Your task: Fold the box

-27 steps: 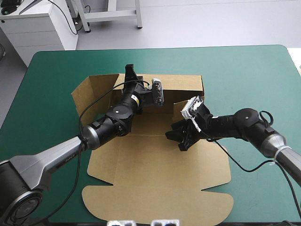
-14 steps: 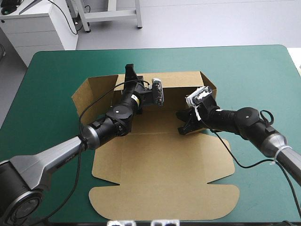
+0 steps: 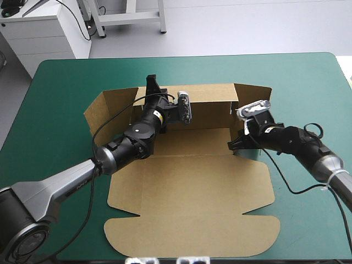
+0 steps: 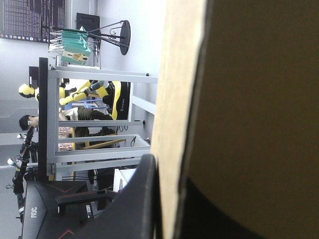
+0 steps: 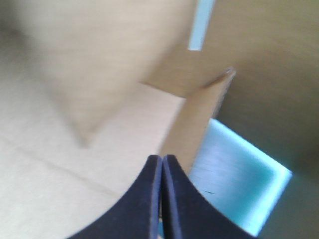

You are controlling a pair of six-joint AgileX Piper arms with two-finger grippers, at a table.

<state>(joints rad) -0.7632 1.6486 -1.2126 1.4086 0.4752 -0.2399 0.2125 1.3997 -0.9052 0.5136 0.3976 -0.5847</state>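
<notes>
Middle of the worktop (image 3: 297,77) is where you find the box (image 3: 187,181), a brown sheet half raised on the teal-green cover. Its back wall (image 3: 209,99) stands up along the far side, its left wall (image 3: 107,113) leans outward, and the lid (image 3: 192,225) lies flat toward the near edge. At the back wall's right end a flap (image 3: 254,94) swings out past the corner. Your left pincer (image 3: 153,85) sits on the back wall's top edge near its left end, all but closed, with the board clamped between its black fingers (image 4: 139,204). The left arm lies across the left part of the tray floor (image 3: 192,142) and hides the back left corner from above. Your right pincer (image 3: 236,146) has its fingers pressed together into one point and holds nothing. Its tip is low at the floor's right end, just beside the corner under the flap. In the right wrist view an upright board edge stands just ahead of that tip, with teal-green cover beyond it.
</notes>
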